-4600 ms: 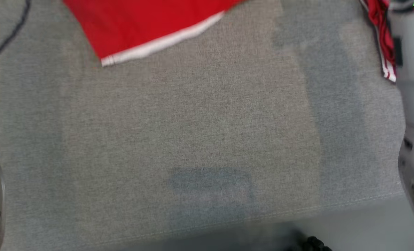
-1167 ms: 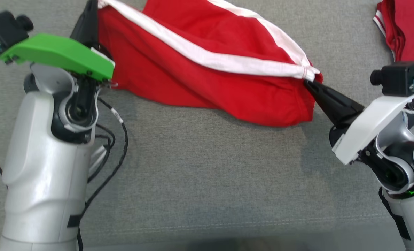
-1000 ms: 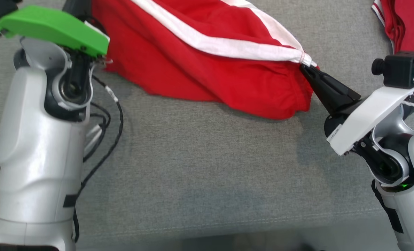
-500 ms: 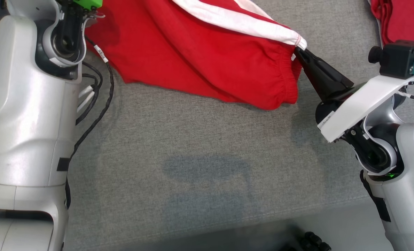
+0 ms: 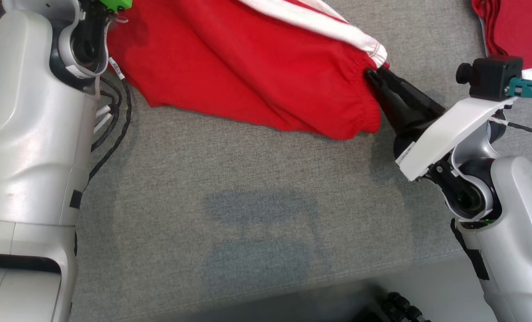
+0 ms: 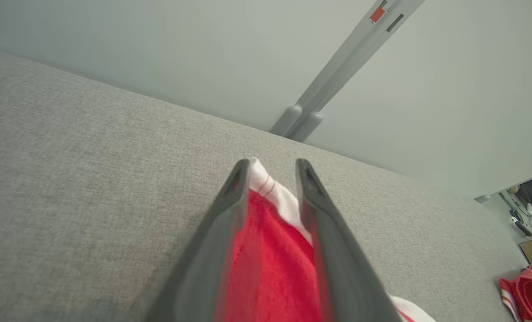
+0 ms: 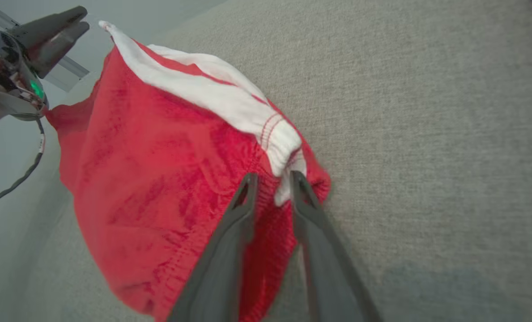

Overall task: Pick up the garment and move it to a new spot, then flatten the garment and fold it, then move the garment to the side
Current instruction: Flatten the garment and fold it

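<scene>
**Both grippers parted at the ends of the garment**

You had the red garment lying on the grey fabric worktop, towards its far side. Its long axis ran across your head view from upper left to right. The white stripe followed the far edge along that line. The gathered hem pointed to the robot's right.

Your left gripper stood at the garment's left end. Its two fingers were spread, with a red and white corner of cloth between them and not squeezed. Your right gripper met the gathered hem with its fingers also apart, and the white end of the stripe sat between the tips. A second red garment lay well apart at the far right.

Half a second before, the right gripper's tips were pinched together on that hem; now a gap showed between them. About a second before, the cloth ran between the two grippers with a shadow under it, and it now rested slack on the worktop. The head view had itself shifted, so the garment sat higher in it.
</scene>
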You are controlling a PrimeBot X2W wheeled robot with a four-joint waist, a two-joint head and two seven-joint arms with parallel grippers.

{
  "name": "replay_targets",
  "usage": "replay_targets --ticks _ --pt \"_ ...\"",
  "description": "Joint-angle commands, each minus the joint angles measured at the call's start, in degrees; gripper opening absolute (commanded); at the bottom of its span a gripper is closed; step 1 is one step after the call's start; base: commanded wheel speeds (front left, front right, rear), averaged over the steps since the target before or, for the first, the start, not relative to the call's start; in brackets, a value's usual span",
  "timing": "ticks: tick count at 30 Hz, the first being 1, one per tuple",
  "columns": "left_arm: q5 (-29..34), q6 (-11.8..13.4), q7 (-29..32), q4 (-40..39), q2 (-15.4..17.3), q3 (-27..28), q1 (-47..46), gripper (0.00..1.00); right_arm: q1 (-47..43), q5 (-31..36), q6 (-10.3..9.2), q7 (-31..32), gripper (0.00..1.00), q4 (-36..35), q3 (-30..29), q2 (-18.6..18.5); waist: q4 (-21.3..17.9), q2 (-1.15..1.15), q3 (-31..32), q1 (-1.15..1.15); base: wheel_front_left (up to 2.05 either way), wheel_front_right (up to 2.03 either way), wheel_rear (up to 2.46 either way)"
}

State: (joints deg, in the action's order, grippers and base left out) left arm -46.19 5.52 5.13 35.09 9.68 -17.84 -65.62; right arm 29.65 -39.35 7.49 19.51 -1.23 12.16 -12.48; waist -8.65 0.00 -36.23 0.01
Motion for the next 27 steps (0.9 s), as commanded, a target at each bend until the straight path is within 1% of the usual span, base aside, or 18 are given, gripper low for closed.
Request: replay_targets --ticks 1,6,9,13,16,20,25,27 --pt "0.5 -0.5 -0.5 0.2 0.3 -0.2 -0.9 1.00 0.4 0.2 -0.01 -0.2 1.00 0.2 0.0 0.1 0.1 0.00 0.1 -0.01 0.00 0.00 0.00" --pt "1.7 -1.8 -2.4 0.9 0.5 -1.5 0.0 1.00 -1.5 2.9 -0.01 -1.9 1.00 1.2 -2.5 -0.4 0.9 0.00 1.4 -0.01 0.00 0.00 0.00" --pt "2.4 -2.4 -3.3 1.1 1.2 -2.3 1.7 1.00 -3.5 4.9 -0.01 -3.0 1.00 1.0 -4.6 0.1 1.4 0.00 2.7 -0.01 0.00 0.00 0.00" --pt "3.5 -2.4 -4.2 1.4 2.3 -3.2 3.9 1.00 -7.0 6.8 -0.01 -2.9 1.00 -0.2 -6.2 0.9 1.9 0.00 4.8 -0.01 0.00 0.00 0.00" --pt "4.8 -2.2 -4.2 1.6 3.1 -4.7 6.6 1.00 -9.6 9.5 -0.01 -4.1 1.00 -1.6 -7.6 1.5 2.3 0.00 6.4 -0.01 0.00 0.00 0.00" --pt "5.6 -1.7 -3.8 1.5 3.9 -5.9 9.9 1.00 -13.2 13.4 -0.01 -8.6 1.00 -4.1 -9.1 3.5 2.7 0.00 8.3 -0.01 0.00 0.00 0.00" --pt "6.7 -0.9 -4.0 1.1 5.0 -7.3 13.5 1.00 -17.4 18.1 -0.01 -16.1 1.00 -6.4 -10.6 6.9 2.7 0.00 10.0 -0.01 0.00 0.00 0.00" --pt "6.8 -0.6 -4.1 1.0 5.3 -7.7 14.9 1.00 -18.7 20.7 -0.01 -19.4 1.00 -7.3 -10.5 7.5 2.5 0.00 10.5 -0.01 0.00 0.00 0.00"
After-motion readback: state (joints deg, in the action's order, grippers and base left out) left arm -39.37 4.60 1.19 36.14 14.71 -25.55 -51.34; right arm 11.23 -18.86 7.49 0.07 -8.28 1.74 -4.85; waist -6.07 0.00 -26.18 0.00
